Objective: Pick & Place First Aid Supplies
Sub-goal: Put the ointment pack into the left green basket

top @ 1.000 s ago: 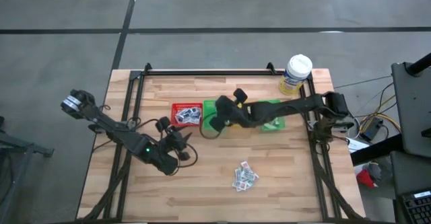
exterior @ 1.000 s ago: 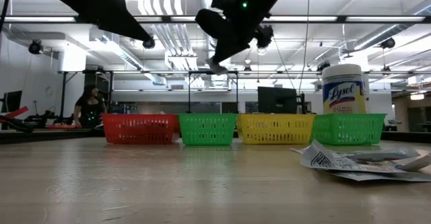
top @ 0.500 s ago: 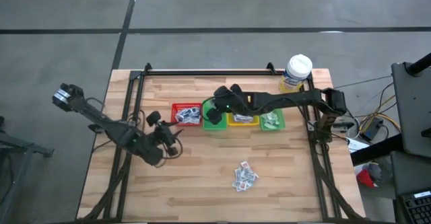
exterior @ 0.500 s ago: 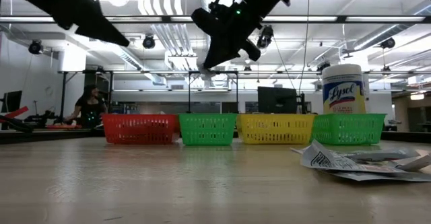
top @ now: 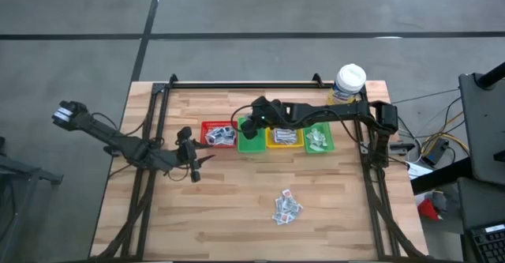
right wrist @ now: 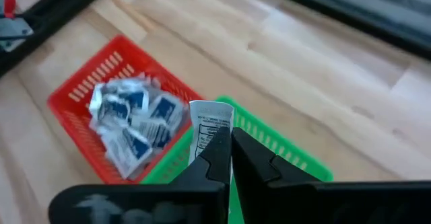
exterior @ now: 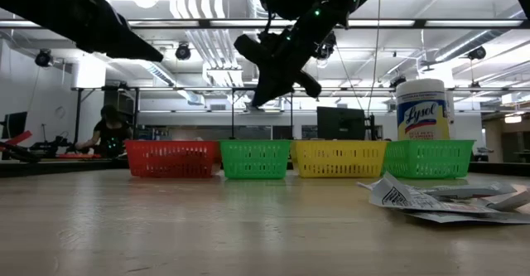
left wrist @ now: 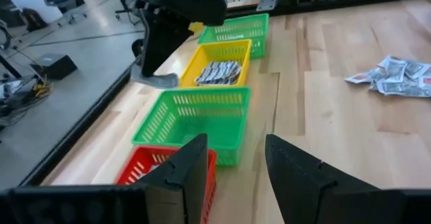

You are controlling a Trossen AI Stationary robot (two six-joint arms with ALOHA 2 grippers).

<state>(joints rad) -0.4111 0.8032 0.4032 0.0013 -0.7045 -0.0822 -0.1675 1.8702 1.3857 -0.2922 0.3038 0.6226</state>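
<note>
My right gripper (top: 249, 125) is shut on a white first aid packet (right wrist: 210, 118) and hangs over the left green bin (top: 251, 139). That bin stands in a row between the red bin (top: 218, 134), which holds several packets, and the yellow bin (top: 284, 137). A second green bin (top: 319, 140) ends the row. Loose packets (top: 286, 206) lie in a pile on the table near the front. My left gripper (top: 195, 160) is open near the table's left side, with nothing between its fingers (left wrist: 194, 158). My right gripper pinches one end of the white packet (right wrist: 214, 131) between its two fingertips. The fingers slant down from above. The rest of the packet sticks out past the tips (left wrist: 156, 81), lifted clear above the left green bin.
A white-capped bottle with a yellow label (top: 348, 85) stands at the far right corner, behind the bins. Black rails (top: 237, 84) run along the table's far edge and its sides. Bare wood lies between the bins and the packet pile.
My left gripper has drawn back toward the table's left edge, still open. My right arm has swung toward the far edge, uncovering the yellow bin and the right green bin. Its gripper has rolled and stays shut on the packet over the left green bin.
</note>
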